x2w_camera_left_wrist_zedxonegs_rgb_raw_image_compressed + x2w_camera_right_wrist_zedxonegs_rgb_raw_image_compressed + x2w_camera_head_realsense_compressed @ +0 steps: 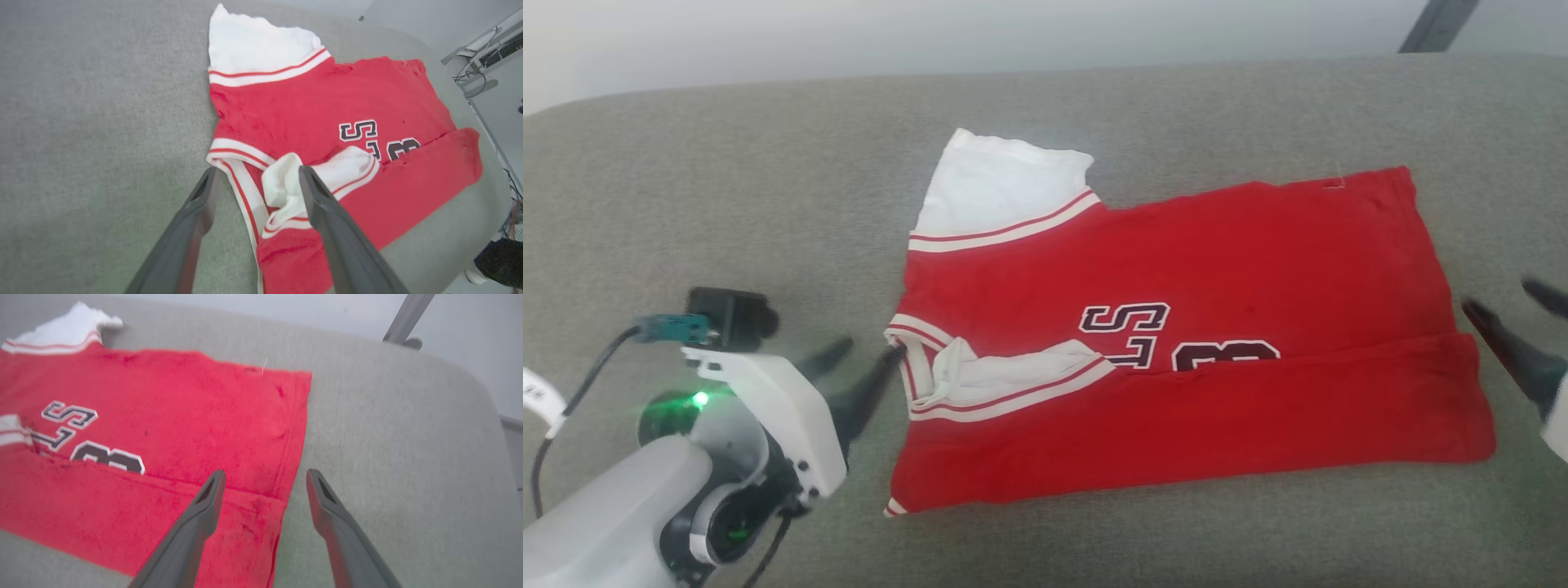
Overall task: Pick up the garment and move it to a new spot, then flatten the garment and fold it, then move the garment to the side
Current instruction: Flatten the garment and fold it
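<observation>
The garment (1217, 261) lies on the grey cushioned surface, its near long edge folded up over the chest letters. One white sleeve (996, 188) sticks out at the far left corner; the other sleeve (322, 171) lies tucked on top. My left gripper (862, 355) stands open by the collar, its fingers pointing at the garment's left edge, nothing held. In the left wrist view the left gripper (257, 175) straddles the striped collar. My right gripper (1515, 302) is open just off the garment's right edge. In the right wrist view the right gripper (265, 479) spans the hem (294, 437).
The grey cushioned surface (727, 188) spreads wide to the left of the garment and behind it. Its far edge meets a pale wall. A metal leg (1437, 24) stands at the back right. Cables and a frame (486, 49) show off the surface's far end.
</observation>
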